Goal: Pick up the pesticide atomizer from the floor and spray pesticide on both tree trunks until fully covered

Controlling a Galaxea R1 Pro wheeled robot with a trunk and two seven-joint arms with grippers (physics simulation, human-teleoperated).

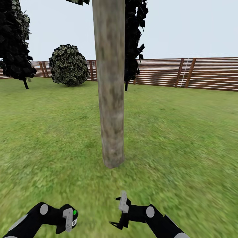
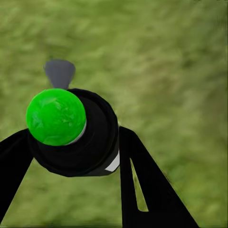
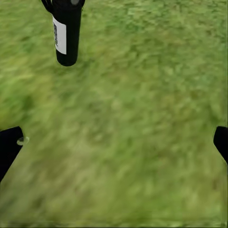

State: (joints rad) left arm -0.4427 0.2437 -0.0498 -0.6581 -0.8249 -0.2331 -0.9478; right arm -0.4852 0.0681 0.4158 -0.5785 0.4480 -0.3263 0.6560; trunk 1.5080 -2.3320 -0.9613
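Trunk (image 1: pixel 110 86) dead ahead, close in front of the robot, rising pale and mottled out of the lawn (image 1: pixel 185 132); everything else sits around it. Down in front of its base, the left gripper (image 1: pixel 68 218) is clamped on the atomizer (image 2: pixel 71 130), a black bottle with a green cap, fingers (image 2: pixel 142 185) pressed to either side of it. In the left wrist view a grey nozzle shows just past the cap, over grass. The right gripper (image 1: pixel 119 211), beside it and nearer the trunk's foot, has its jaws wide apart and carries nothing.

The worry, as I see it, is aim. The atomizer hangs low, and I cannot tell which way the nozzle points, so spray could land on turf, or wet only the near face and lower stretch of the trunk while its upper part and far side stay dry. The bottle could also twist in that grip. The slatted fence (image 1: pixel 205 72) and dark bushes (image 1: pixel 68 65) stand well behind the trunk, out of harm.
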